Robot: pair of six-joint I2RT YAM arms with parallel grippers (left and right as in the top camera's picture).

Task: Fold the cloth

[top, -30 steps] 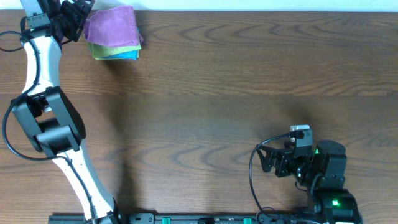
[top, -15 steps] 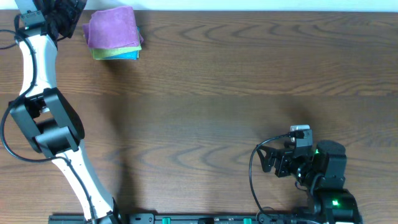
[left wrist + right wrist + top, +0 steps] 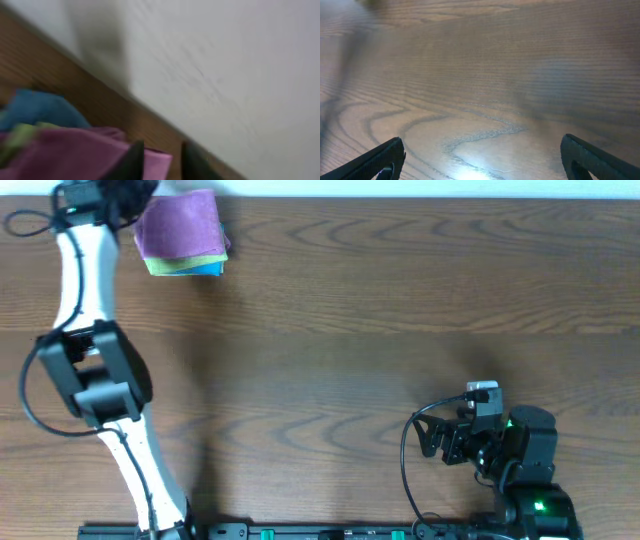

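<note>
Overhead alone shows: both arms at once. The left arm (image 3: 78, 290) reaches up to the upper left corner of the frame; the right gripper (image 3: 430, 436) sits low at the lower right, well apart from the cloths.
Left wrist alone shows: a blurred close view with the white wall (image 3: 225, 60) filling the upper right, the brown table (image 3: 30, 55) edge running beneath it, and the stack seen from its side.
Right wrist alone shows: bare wood grain between two dark fingertips (image 3: 382, 159).
The cloth: the cloth (image 3: 180, 224), purple, lies in the upper left of the overhead frame on top of a yellow-green cloth (image 3: 168, 264) and a blue cloth (image 3: 205, 269), whose edges stick out along its lower side.
Cloth to tool: the left gripper (image 3: 128, 192) is just beside the cloth's upper left corner; from the wrist, the cloth's (image 3: 75, 155) purple edge reaches into the gap between the fingers.
Left gripper (image 3: 162, 161): fingers close together with a narrow gap; too blurred to tell whether they pinch the cloth.
Right gripper (image 3: 485, 162): spread wide, holding nothing.
</note>
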